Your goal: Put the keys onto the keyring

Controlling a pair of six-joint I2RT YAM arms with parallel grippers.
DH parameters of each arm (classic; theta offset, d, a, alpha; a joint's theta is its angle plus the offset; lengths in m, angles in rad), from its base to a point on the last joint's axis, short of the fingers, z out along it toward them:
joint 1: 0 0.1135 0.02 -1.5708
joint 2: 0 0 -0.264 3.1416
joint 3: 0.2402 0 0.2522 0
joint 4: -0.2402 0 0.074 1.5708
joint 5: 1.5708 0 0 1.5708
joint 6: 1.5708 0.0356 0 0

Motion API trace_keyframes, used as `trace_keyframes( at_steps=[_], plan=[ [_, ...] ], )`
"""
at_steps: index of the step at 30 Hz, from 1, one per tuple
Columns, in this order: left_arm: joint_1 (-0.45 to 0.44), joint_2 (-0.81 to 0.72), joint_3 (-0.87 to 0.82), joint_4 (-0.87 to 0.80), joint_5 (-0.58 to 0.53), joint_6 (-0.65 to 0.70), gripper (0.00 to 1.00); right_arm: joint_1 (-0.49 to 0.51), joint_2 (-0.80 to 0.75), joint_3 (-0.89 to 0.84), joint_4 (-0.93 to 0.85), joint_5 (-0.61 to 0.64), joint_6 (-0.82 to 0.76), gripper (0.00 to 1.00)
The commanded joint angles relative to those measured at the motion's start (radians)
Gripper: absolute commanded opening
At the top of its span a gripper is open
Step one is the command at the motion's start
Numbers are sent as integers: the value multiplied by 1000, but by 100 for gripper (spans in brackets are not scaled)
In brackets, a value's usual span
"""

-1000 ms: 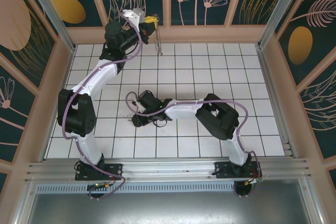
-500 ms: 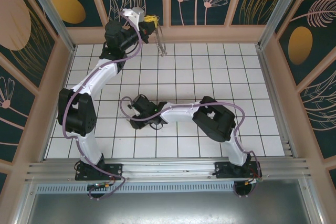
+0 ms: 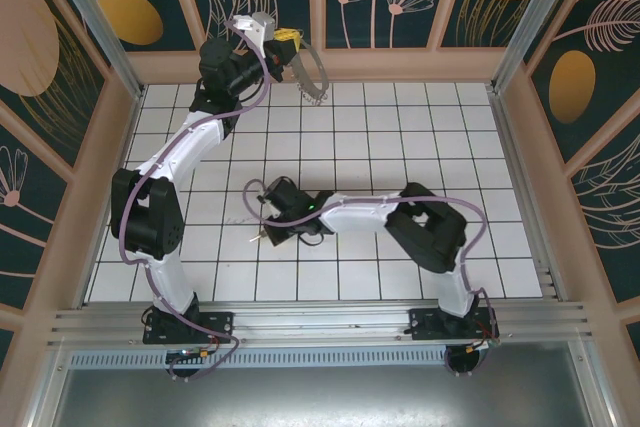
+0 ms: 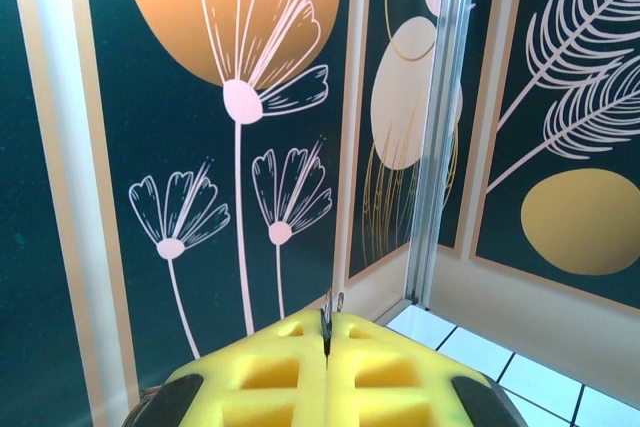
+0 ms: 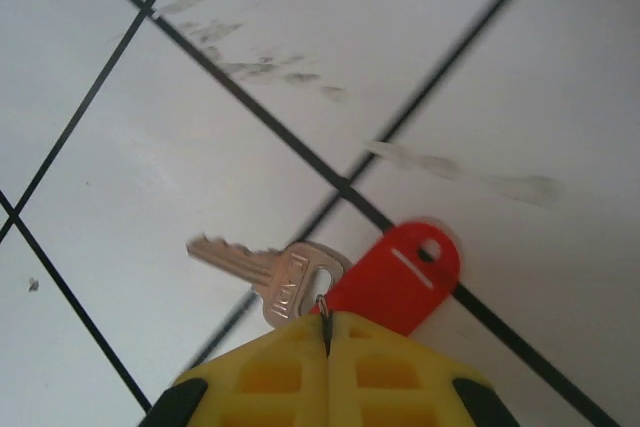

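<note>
key first: the small silver key (image 5: 268,272) with its red oblong plastic tag (image 5: 400,272) hangs from a thin wire loop (image 5: 324,305). the loop is nipped between the yellow foam pads (image 5: 270,377) of your right pincer (image 5: 326,322), which is closed on it, low over the white tiled surface (image 3: 400,127) near the middle. whether the key touches the tiles i cannot tell. farther off, at the back wall, your left pincer (image 3: 285,40) is raised and closed, pads pressed together on a sliver of metal. the thin pale hoop keyring (image 3: 312,75), fringed with small silvery loops, dangles from it in a curve. the step in hand looks like carrying the key up to the hoop. lift slowly so the key does not swing, and bring it level with the hoop's free lower end. hold the left arm quiet so the floppy hoop settles before you thread.
</note>
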Motion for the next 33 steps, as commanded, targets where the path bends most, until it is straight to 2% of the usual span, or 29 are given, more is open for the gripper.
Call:
trace_keyframes(
  at_steps=[1,9,20,27,33],
  plan=[
    [6,-5,38,23,13,-2,0,-55,-167,-73,14,23,24,0],
    [6,-26,-6,54,35,-3,0,-230,-433,-230,26,53,12,0],
    [5,-82,-134,129,70,-32,0,-530,-719,-299,29,33,-48,0],
    [-14,-110,-184,141,163,-59,0,-700,-799,-245,74,1,-84,0],
    [-76,-135,-194,35,212,27,0,-783,-822,-184,114,-53,-116,0]
  ],
)
